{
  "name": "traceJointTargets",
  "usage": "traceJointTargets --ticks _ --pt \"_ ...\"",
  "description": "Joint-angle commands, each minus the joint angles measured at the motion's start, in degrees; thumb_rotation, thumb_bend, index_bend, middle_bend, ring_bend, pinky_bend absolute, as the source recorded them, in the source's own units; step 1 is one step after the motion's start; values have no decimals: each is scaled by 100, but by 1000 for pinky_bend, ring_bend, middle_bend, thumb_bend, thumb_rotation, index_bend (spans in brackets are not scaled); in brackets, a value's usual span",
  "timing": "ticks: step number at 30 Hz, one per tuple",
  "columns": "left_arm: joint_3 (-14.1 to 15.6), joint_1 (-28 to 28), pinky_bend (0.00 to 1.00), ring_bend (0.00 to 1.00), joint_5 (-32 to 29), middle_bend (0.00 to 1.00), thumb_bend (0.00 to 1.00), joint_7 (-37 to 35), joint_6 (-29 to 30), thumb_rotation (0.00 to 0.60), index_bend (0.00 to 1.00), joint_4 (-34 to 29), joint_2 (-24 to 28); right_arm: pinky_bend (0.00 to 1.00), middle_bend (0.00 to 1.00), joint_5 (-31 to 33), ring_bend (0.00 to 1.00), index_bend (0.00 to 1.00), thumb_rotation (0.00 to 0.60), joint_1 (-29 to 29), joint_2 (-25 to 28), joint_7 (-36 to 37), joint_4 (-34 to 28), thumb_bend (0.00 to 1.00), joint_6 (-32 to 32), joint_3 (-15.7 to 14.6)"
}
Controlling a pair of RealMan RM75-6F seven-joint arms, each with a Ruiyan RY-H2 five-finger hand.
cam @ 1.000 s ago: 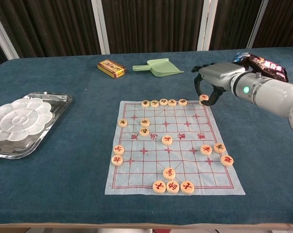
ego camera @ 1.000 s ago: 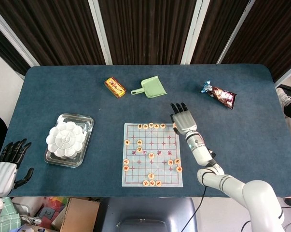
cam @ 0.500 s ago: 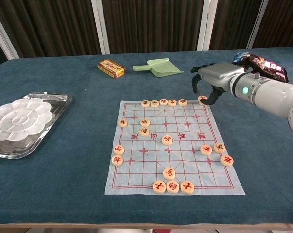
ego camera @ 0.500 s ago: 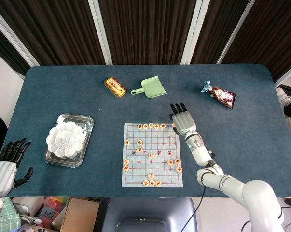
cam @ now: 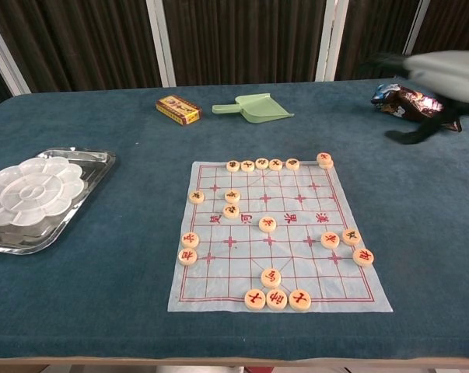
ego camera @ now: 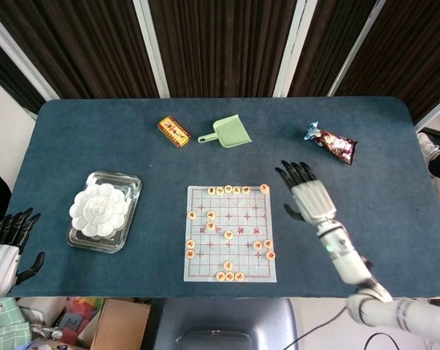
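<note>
Evidently the step in hand was the release of a piece. The round wooden chess piece with a red character lay on the far right corner of the pale paper chessboard with red grid lines, apart from every finger. The right hand hung above the blue cloth-covered table, just beside the board's right edge, with its dark fingers spread and nothing between them. In the chest view it was a blur near the dark crinkled snack packet, so its height over the cloth could not be told. The left hand was at the near left edge, off the table, fingers apart and empty, well apart from the white flower-shaped palette in its shiny metal tray.

By my judgement, the next move called for choosing another piece. The hand would have to come in from the right, low over the board, and close thumb and finger on one disc alone. The three pieces touching in the near row would need the most care, since a broad grasp could nudge the neighbours or drag the thin sheet.
</note>
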Motion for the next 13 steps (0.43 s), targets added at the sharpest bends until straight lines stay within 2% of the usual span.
traceJointTargets --ticks 1,5,10,13 --pt "49 41 0 0 38 0 406 255 14 600 0 -142 4 0 0 -943 0 0 600 -1912 1397 131 -1280 420 2073 -1109" --pt "111 80 0 0 142 0 409 554 63 600 0 -283 -9 0 0 -1173 0 0 600 -2550 1199 44 -888 395 2679 -1397" --pt "172 156 0 0 272 0 409 805 184 600 0 -391 -34 0 0 -1268 0 0 600 -2823 1226 750 -619 390 2899 -1322" --pt "175 191 0 0 315 0 410 896 256 600 0 -415 -55 0 0 -1267 0 0 600 -2900 1207 808 -544 390 2974 -1202"
